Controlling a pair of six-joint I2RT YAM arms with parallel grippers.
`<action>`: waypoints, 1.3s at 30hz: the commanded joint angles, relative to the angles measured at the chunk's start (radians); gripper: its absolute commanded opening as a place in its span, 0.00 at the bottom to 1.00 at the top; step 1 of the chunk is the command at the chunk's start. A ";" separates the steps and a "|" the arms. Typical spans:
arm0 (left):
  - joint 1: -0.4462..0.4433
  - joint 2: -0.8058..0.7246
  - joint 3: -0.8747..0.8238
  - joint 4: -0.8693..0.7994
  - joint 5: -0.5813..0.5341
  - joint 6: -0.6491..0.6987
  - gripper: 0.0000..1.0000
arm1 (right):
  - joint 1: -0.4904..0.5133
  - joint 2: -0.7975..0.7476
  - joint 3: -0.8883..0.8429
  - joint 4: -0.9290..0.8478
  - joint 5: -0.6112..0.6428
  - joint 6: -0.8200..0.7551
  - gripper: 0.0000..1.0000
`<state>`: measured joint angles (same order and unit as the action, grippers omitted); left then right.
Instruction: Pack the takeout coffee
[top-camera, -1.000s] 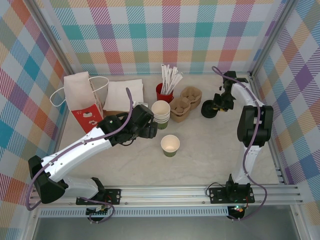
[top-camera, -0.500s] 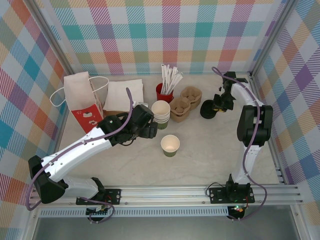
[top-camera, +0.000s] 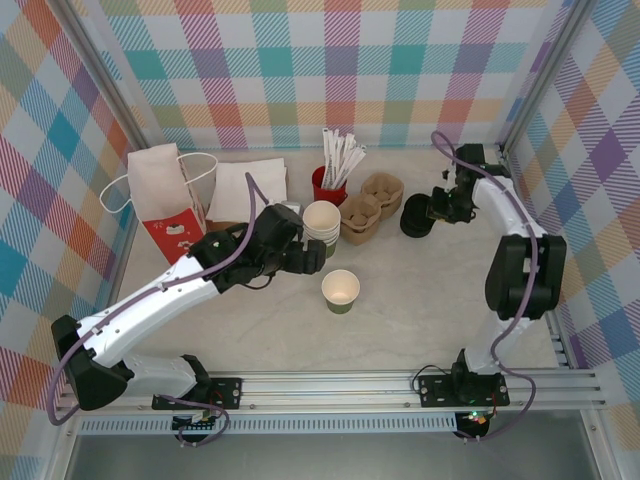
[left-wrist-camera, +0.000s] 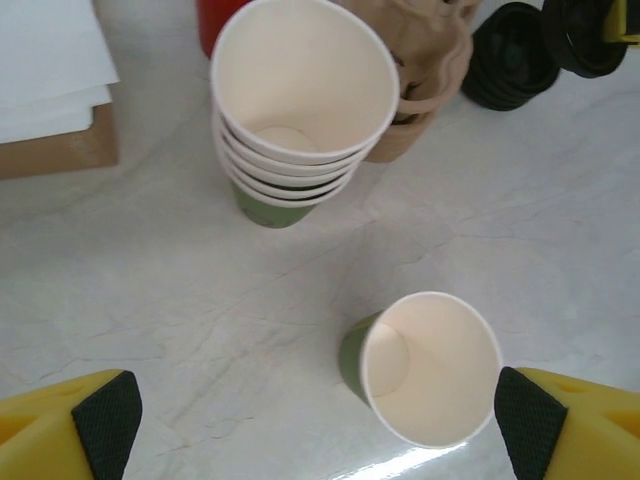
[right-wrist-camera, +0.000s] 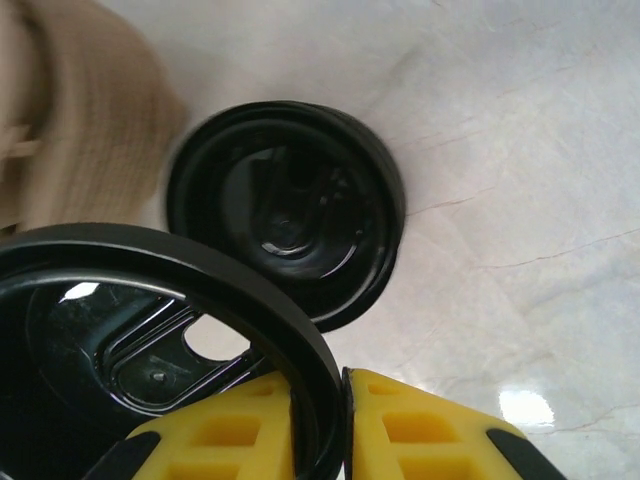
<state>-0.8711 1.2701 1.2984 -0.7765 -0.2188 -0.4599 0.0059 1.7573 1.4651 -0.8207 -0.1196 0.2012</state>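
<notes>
Left gripper (top-camera: 306, 258) hangs over the marble-patterned table (top-camera: 420, 300) with its jaws spread wide and nothing between them. In its wrist view the two black pads sit in the lower corners. The pad at lower left (left-wrist-camera: 105, 420) is well apart from any cup. The pad at lower right (left-wrist-camera: 528, 430) is just beside the rim of the single paper cup (left-wrist-camera: 430, 365); whether pad and rim touch I cannot tell.

That cup stands upright and alone, olive-green outside, cream inside, with nothing in it. From above it sits just beside the gripper, on the side toward the arm bases and a little to the right.

On the far side of the gripper is the stack of cups (left-wrist-camera: 300, 95), nested, upright, in the same colours and apart from the single cup. Behind the stack is a red cup of white wrapped sticks (top-camera: 328, 185). Just to the stack's right lies a brown pulp cup carrier (top-camera: 370, 205). To the left are white napkins (top-camera: 247, 190) and a paper bag with handles (top-camera: 165, 195).

Across the table, the right gripper (right-wrist-camera: 335, 420) is pinched narrow on the rim of a black lid (right-wrist-camera: 150, 330), which is tilted over a pile of black lids (right-wrist-camera: 285, 225). The pile rests on the table just right of the carrier, well apart from both the stack and the single cup.
</notes>
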 joint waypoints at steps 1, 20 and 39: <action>0.031 -0.021 0.006 0.118 0.146 -0.040 0.98 | 0.002 -0.113 -0.079 0.110 -0.140 0.005 0.19; 0.078 0.205 0.143 0.430 0.591 -0.117 0.91 | 0.127 -0.597 -0.442 0.408 -0.362 0.098 0.18; 0.078 0.314 0.220 0.405 0.552 -0.074 0.60 | 0.265 -0.625 -0.436 0.417 -0.402 0.072 0.18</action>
<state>-0.8059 1.5715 1.4887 -0.3641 0.3477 -0.5579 0.2604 1.1305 1.0332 -0.4416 -0.4881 0.2951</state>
